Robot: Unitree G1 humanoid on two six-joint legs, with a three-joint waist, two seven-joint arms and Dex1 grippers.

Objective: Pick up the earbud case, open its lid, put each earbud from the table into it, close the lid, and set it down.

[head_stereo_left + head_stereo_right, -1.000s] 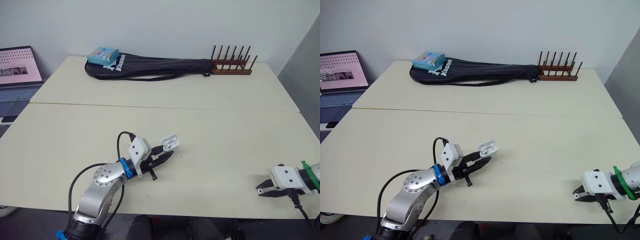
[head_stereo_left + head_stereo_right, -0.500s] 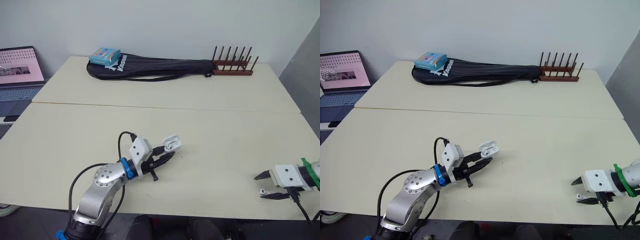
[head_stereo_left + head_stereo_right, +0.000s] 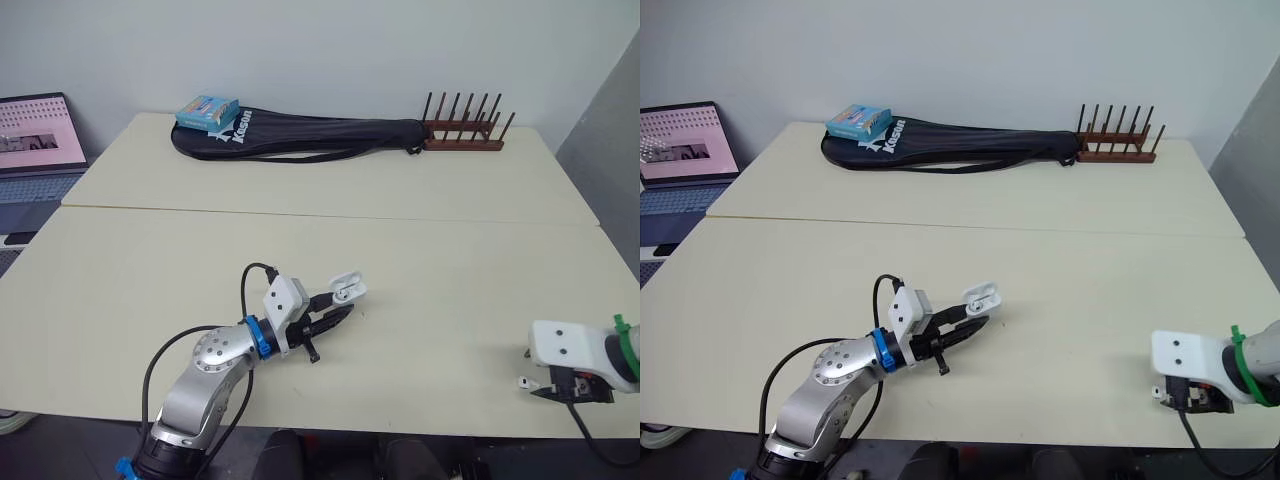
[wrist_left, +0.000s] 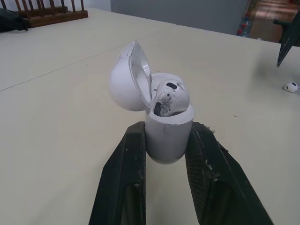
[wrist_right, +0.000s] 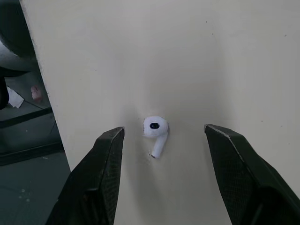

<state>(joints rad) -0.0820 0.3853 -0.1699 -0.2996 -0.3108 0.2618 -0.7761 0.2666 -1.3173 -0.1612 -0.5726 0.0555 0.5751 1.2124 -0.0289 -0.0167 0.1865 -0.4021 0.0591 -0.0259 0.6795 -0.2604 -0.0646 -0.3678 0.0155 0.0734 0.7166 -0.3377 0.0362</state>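
Table (image 3: 450, 260) pale, laptop (image 3: 35, 150) beside; left tool (image 3: 338, 312) clamps open earbud case (image 4: 168, 138); right tool (image 5: 164, 131) spread by earbud (image 5: 155, 127).

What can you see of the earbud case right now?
The earbud case is small, white, glossy plastic with a rounded body. Its hinged lid is swung open. One earbud with dark smudges sits inside; a second slot is hidden. The jaws of the left gripper clamp its body from both sides. Whether it touches the table is unclear.
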